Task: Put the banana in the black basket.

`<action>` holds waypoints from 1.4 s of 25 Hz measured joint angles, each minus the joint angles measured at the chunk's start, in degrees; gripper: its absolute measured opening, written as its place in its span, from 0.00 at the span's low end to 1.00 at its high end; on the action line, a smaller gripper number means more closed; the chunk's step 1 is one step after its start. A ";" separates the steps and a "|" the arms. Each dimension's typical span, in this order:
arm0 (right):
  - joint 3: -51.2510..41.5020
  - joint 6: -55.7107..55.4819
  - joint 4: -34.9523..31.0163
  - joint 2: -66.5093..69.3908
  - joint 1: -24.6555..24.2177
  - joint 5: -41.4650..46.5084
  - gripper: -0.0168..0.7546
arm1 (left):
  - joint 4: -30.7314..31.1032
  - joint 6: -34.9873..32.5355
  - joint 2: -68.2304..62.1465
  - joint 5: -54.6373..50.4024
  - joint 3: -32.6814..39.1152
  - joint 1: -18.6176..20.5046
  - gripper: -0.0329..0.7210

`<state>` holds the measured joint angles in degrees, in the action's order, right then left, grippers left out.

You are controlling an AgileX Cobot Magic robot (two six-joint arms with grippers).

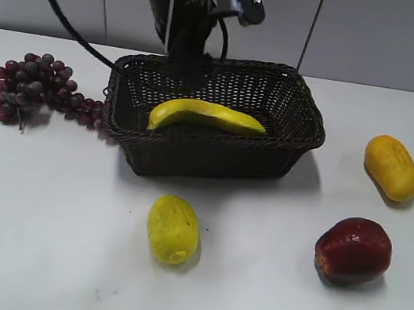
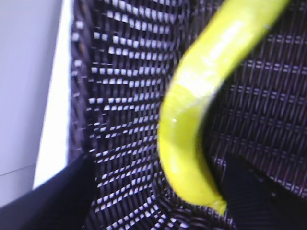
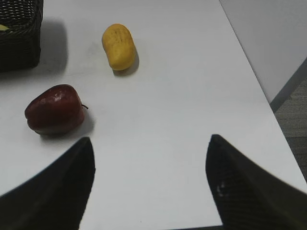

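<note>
The banana (image 1: 206, 115) lies inside the black basket (image 1: 206, 161), curved along its length. In the left wrist view the banana (image 2: 206, 86) rests on the basket's woven floor (image 2: 120, 96). My left gripper (image 2: 158, 160) is open, with its fingers spread on either side of the banana's end and not closed on it. In the exterior view this gripper (image 1: 183, 67) hangs over the basket's back left part. My right gripper (image 3: 149, 140) is open and empty over bare table, off to the right of the basket (image 3: 19, 43).
Dark grapes (image 1: 32, 86) lie left of the basket. A short yellow lemon-like fruit (image 1: 172, 229) lies in front of it. A red apple (image 1: 353, 249) (image 3: 53, 109) and an orange-yellow oblong fruit (image 1: 392, 166) (image 3: 119, 46) lie to the right. The table's right edge (image 3: 268, 100) is close.
</note>
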<state>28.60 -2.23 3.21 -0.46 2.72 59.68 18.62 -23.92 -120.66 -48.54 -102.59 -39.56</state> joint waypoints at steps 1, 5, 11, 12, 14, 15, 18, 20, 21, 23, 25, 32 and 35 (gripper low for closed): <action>0.00 0.00 0.00 0.00 0.00 0.00 0.74 | 0.00 0.00 1.23 -0.73 0.00 0.21 0.86; 0.00 0.00 0.00 0.00 0.00 0.00 0.74 | -0.05 4.30 5.19 -6.53 -0.06 2.30 0.84; 0.00 0.00 0.00 0.00 0.00 0.00 0.74 | -0.79 12.58 6.98 -19.94 -0.10 9.98 0.83; 0.00 0.00 0.00 0.00 0.00 0.00 0.74 | -1.78 13.72 6.98 -20.48 -0.10 11.62 0.83; 0.00 0.00 0.00 0.00 0.00 0.00 0.74 | -5.37 16.07 7.34 -20.88 -0.10 14.83 0.83; 0.00 0.00 0.00 0.00 0.00 0.00 0.74 | -8.23 16.62 7.66 -20.94 -0.10 16.64 0.83; 0.00 0.00 0.00 0.00 0.00 0.00 0.74 | -16.61 17.31 9.09 -21.19 -0.10 21.56 0.83; 0.00 0.00 0.00 0.00 0.00 0.00 0.74 | -19.95 17.52 10.12 -21.34 -0.10 24.20 0.83; 0.00 0.00 0.00 0.00 0.00 0.00 0.74 | -20.96 17.58 10.60 -21.34 -0.10 25.38 0.83; 0.00 0.00 0.00 0.00 0.00 0.00 0.74 | -21.81 17.57 12.13 -21.29 0.46 27.25 0.82; 0.00 0.00 0.00 0.00 0.00 0.00 0.74 | -22.12 17.57 14.04 -21.24 2.20 29.15 0.82; 0.00 0.00 0.00 0.00 0.00 0.00 0.74 | -20.53 17.57 25.19 -21.23 15.75 35.56 0.82; 0.00 0.00 0.00 0.00 0.00 0.00 0.74 | -19.23 17.57 31.89 -21.29 24.06 37.77 0.82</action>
<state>28.60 -2.23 3.21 -0.46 2.72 59.68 -0.61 -6.35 -88.76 -69.83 -78.53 -1.79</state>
